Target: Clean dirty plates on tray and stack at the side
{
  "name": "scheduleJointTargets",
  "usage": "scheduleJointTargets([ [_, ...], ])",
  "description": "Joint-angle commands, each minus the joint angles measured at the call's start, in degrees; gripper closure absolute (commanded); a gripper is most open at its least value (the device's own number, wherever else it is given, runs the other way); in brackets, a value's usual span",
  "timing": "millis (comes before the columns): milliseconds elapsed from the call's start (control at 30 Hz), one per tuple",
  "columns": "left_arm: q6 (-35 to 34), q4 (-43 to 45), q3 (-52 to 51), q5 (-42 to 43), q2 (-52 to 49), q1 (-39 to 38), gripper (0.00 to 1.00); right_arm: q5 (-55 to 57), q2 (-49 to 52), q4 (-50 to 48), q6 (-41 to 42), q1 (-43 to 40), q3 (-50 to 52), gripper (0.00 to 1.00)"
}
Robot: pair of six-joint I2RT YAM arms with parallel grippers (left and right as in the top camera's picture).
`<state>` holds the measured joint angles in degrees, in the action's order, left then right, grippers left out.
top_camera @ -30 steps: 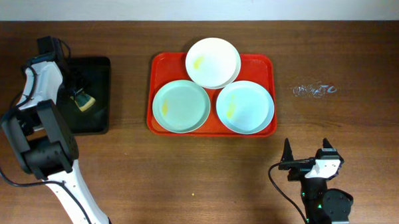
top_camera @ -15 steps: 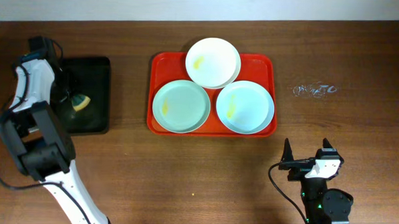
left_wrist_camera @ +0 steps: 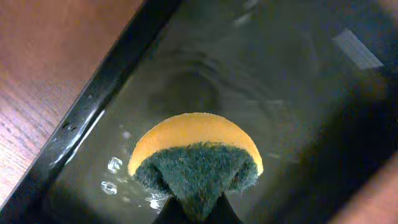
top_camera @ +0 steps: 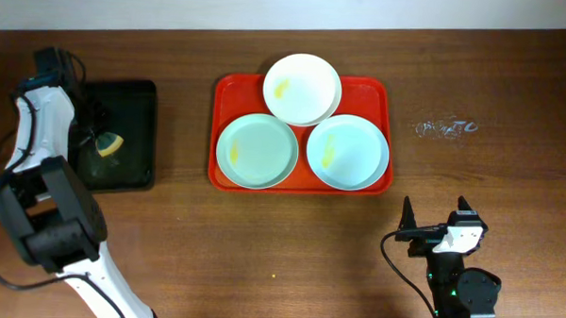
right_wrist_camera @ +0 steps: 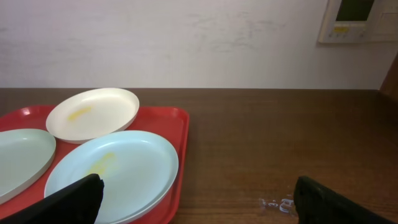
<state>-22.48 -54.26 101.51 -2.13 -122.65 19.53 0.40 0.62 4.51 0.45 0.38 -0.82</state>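
Left wrist view, item one: the sponge (left_wrist_camera: 196,158), yellow body with a dark green scouring face, pinched at its lower point by the left gripper (left_wrist_camera: 198,210), fingers drawn narrow on it. It hangs over the black tray (left_wrist_camera: 93,106), which holds shallow water (left_wrist_camera: 205,81) showing ripples and droplets. We cannot tell whether the sponge touches the water

Item two: the red tray (top_camera: 370,87) at table centre, well apart from the black tray. It carries the cream plate (top_camera: 302,88) at the back and the two blue-green plates, left (top_camera: 257,151) and right (top_camera: 347,150), side by side in front. Yellow smears show on all three; none is stacked at the side yet

Item three: the right gripper (top_camera: 434,207), fingers spread wide and empty, near the front edge of the table (top_camera: 509,186)

Handling note, our judgement: we should keep the pinch firm, clear the black rim before travelling, and let drips fall into the black tray. We should lay the yellow face flat on the smear of the left blue-green plate, the nearest. Light pressure suits, since a shallow plate may skate on the tray
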Motion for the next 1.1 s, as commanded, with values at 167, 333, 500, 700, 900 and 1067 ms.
scheduleJointTargets([
  [167,0.31,-0.66,3.63,25.2,25.27,-8.96,1.0,0.31,-0.42,0.15,0.46,0.31,0.5,0.01],
  [333,0.26,-2.99,-1.88,18.53,16.9,-30.08,1.0,0.31,-0.42,0.15,0.46,0.31,0.5,0.01],
  [500,0.22,2.32,-2.05,3.08,-0.02,-41.07,1.0,0.28,-0.44,0.15,0.46,0.31,0.5,0.02],
  [700,0.28,5.33,-1.33,2.34,-5.79,-40.96,0.51,0.31,-0.42,0.15,0.46,0.31,0.5,0.01],
  [900,0.24,-8.02,11.08,3.39,2.25,-38.84,0.0,0.31,-0.42,0.15,0.46,0.31,0.5,0.01],
  [1067,0.26,-20.33,13.81,-0.87,17.38,-34.38,0.01,0.31,-0.42,0.15,0.46,0.31,0.5,0.01],
])
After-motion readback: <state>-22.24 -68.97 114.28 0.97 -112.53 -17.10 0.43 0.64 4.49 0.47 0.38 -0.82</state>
